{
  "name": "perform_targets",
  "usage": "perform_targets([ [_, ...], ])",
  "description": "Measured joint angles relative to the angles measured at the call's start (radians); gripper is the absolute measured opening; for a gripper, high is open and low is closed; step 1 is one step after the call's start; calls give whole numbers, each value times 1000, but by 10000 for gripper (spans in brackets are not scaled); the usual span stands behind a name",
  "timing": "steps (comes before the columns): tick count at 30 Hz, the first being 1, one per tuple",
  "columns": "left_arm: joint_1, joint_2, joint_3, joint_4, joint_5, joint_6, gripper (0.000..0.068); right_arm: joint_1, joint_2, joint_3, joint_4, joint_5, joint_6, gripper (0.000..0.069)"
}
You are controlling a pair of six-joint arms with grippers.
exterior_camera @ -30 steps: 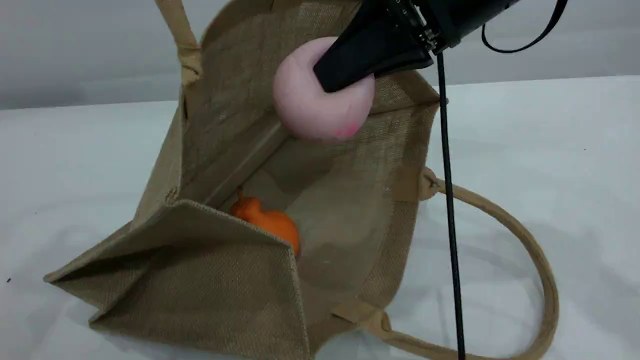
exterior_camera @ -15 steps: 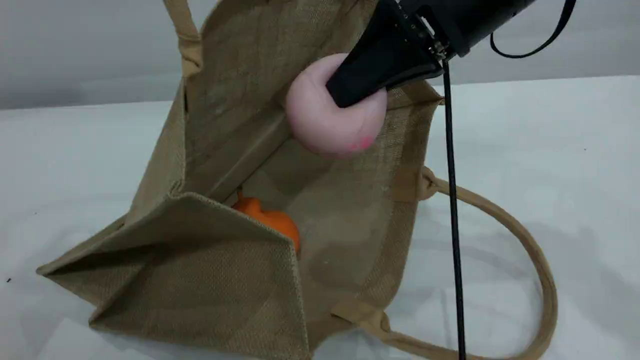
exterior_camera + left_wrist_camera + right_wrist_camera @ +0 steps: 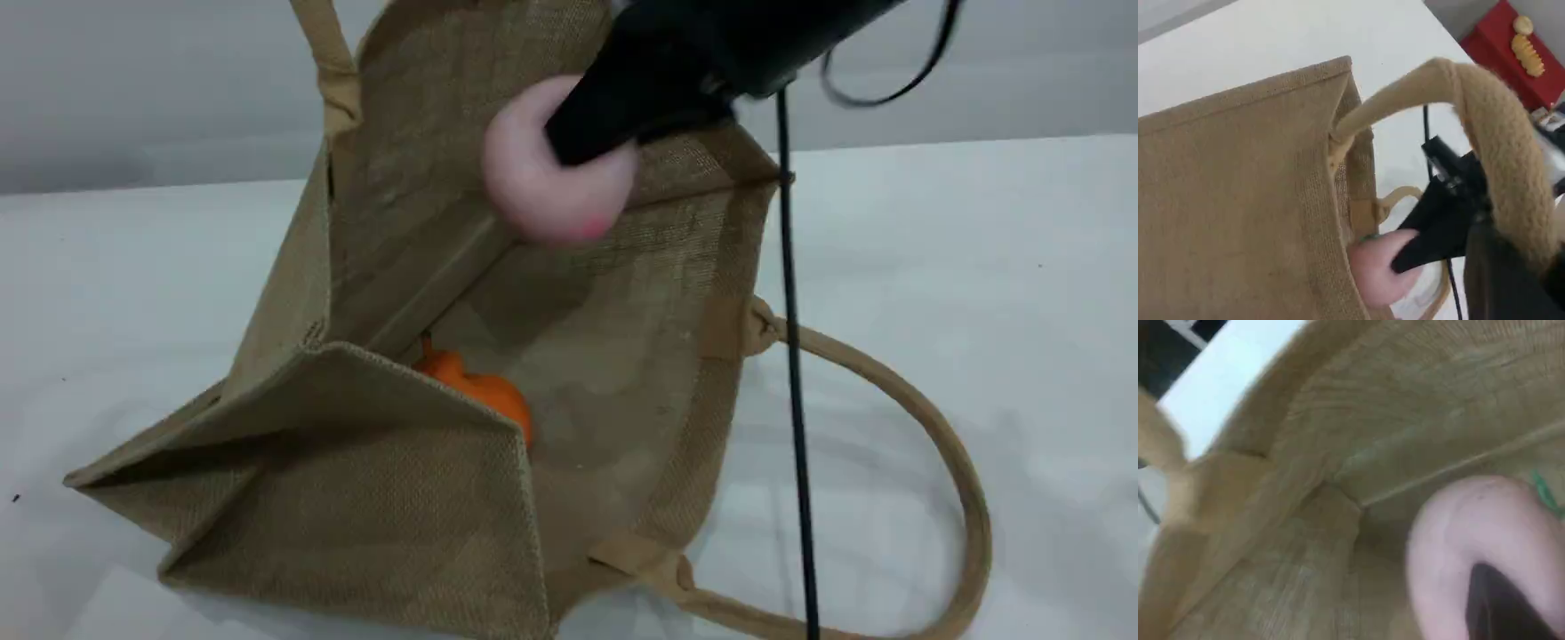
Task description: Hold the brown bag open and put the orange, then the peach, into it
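Note:
The brown bag (image 3: pixel 373 480) stands open on the white table, and its far handle (image 3: pixel 324 53) is pulled up out of the scene view. In the left wrist view that handle (image 3: pixel 1501 127) runs down into my left gripper (image 3: pixel 1518 287), which is shut on it. The orange (image 3: pixel 480 396) lies on the bag's floor, partly hidden by the near flap. My right gripper (image 3: pixel 582 142) is shut on the pale pink peach (image 3: pixel 542 191) and holds it over the bag's mouth by the far wall. Peach (image 3: pixel 1471 533) and bag interior fill the right wrist view.
The bag's other handle (image 3: pixel 951 471) lies looped on the table to the right. A black cable (image 3: pixel 794 373) hangs down from the right arm beside the bag's right wall. A red box (image 3: pixel 1511 47) sits off the table.
The right gripper with the peach moved slightly down and sideways over the bag's mouth. The bag's near left corner shifted slightly. The orange has not moved.

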Motion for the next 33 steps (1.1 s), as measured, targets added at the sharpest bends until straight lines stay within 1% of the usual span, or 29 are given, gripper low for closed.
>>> perform_targets([
  [5, 0, 0, 0, 0, 0, 0, 87, 105, 89, 0, 119, -122, -58, 24],
  [10, 0, 0, 0, -1, 0, 0, 87, 191, 175, 0, 309, -246, -202, 29],
  [12, 0, 0, 0, -1, 0, 1, 87, 209, 206, -3, 403, -267, -287, 39],
  [15, 0, 0, 0, -1, 0, 1, 87, 224, 246, -32, 472, -265, -368, 78],
  [18, 0, 0, 0, -1, 0, 1, 87, 227, 268, -63, 476, -266, -382, 167],
  [24, 0, 0, 0, -1, 0, 1, 87, 227, 268, -121, 476, -290, -382, 442],
  [26, 0, 0, 0, -1, 0, 1, 87, 227, 265, -121, 476, -285, -382, 500],
  [28, 0, 0, 0, -1, 0, 0, 87, 227, 265, -121, 475, -285, -382, 535],
  [31, 0, 0, 0, -1, 0, 0, 87, 226, 265, -121, 473, -280, -381, 547],
  [33, 0, 0, 0, 1, 0, 1, 87, 225, 262, -121, 447, -254, -381, 550],
])
